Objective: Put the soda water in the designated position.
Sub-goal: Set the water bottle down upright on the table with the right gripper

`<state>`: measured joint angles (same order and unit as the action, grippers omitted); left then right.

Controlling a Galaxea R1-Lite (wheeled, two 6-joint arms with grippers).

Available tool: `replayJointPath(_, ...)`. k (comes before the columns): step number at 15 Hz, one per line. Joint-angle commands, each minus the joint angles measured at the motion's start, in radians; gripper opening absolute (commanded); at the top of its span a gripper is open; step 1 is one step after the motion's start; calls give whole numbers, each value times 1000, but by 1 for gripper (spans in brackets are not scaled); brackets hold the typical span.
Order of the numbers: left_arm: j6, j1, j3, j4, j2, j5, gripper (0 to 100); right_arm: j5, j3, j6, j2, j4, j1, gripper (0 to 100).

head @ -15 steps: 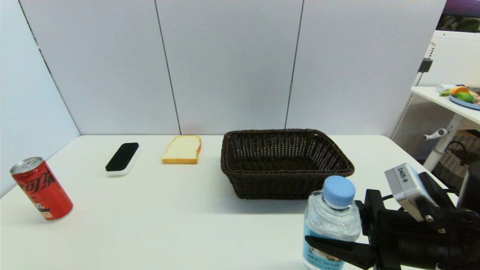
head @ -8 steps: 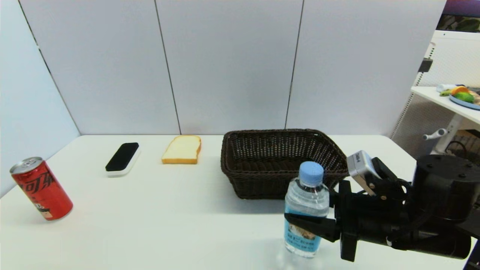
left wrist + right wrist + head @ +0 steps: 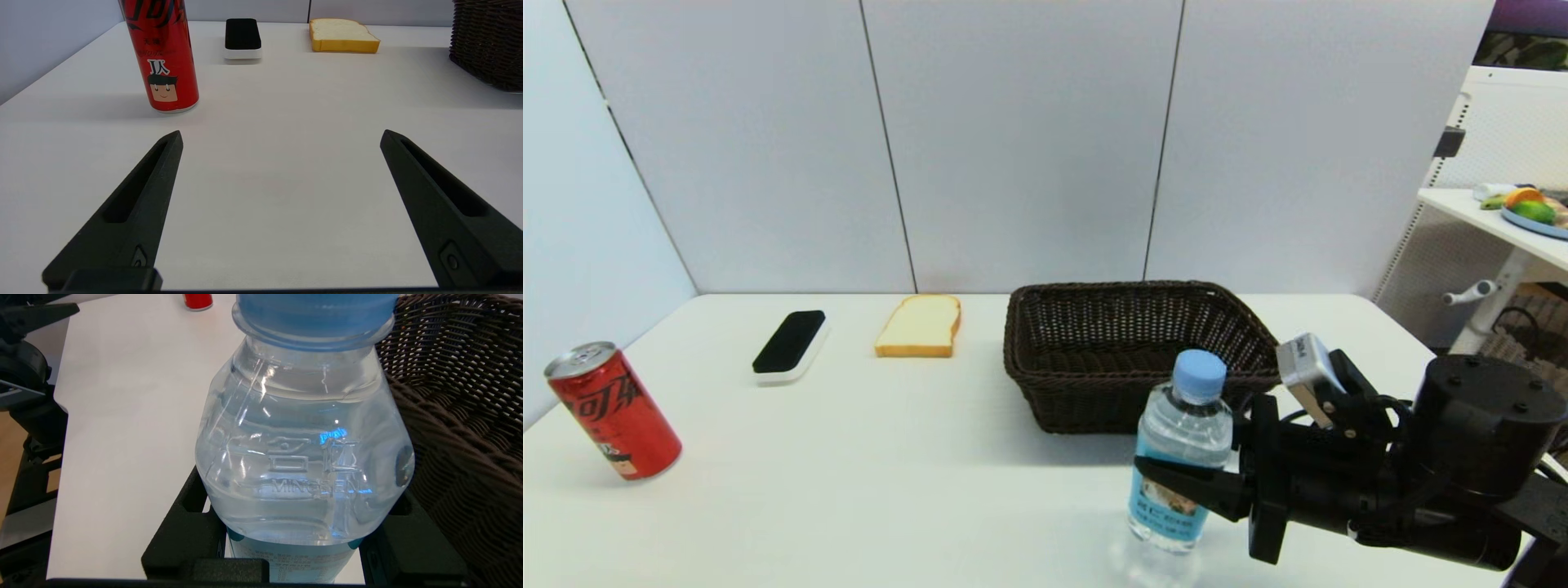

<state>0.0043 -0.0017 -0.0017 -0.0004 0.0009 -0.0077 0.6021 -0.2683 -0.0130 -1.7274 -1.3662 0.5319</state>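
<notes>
a red can stands at the table's left edge, and in the left wrist view it rises just beyond the left claw, whose fingers are spread wide apart over bare white tabletop, holding nothing. farther back lies a black eraser on its white base, with a slice of bread to its right, both near the rear wall. right of the bread sits the dark wicker basket, empty inside as far as shows. in front of the basket's near right corner is the bottle, upright with its blue cap on top, its base at or just above the table; contact cannot be told. the right claw reaches in from the right and is clamped on the bottle across its blue label. in the right wrist view the bottle fills the space between the black fingers, with the basket just beside it and the can far off across the table.
</notes>
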Motion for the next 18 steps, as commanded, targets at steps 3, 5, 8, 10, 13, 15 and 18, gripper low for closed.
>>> replayJointPath(3,0,0,0,0,1,0,100,2,37,-2,-54,-108,-1,0)
replayJointPath(5,0,0,0,0,1,0,100,2,44,-7,-80,-139,-3,0)
replayJointPath(8,0,0,2,-1,1,0,100,2,46,-15,-89,-139,-1,0)
replayJointPath(10,0,0,0,0,1,0,100,2,43,-18,-104,-139,-3,0)
replayJointPath(13,0,0,0,-1,1,0,100,2,41,-22,-118,-140,-4,0)
replayJointPath(15,0,0,0,-1,1,0,100,2,41,-36,-130,-142,-4,0)
replayJointPath(18,0,0,0,0,1,0,100,2,50,-39,-129,-157,-9,0)
